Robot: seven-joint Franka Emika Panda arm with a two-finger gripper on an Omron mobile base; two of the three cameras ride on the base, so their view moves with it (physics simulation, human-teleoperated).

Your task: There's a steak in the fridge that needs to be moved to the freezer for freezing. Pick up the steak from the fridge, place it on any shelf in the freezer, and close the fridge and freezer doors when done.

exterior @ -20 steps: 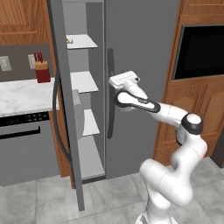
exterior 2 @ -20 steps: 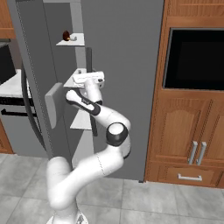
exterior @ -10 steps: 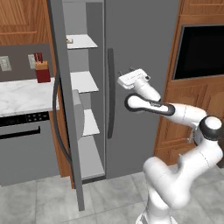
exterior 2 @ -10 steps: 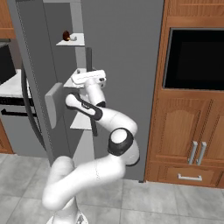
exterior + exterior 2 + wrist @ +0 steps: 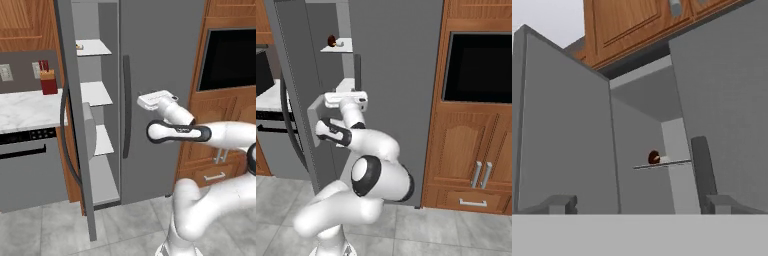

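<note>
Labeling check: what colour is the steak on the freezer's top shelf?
Dark red-brown steak, clearest in the right base view.

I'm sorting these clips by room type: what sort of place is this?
A simulated home kitchen, most likely: a tall grey side-by-side fridge-freezer unit with one narrow door open, a white marble-look counter over a grey built-in appliance, and brown wooden cabinets framing a black wall oven.

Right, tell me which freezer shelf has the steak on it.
The top shelf. The steak sits at its left end as the right base view shows it; the lower shelves are bare white.
</note>
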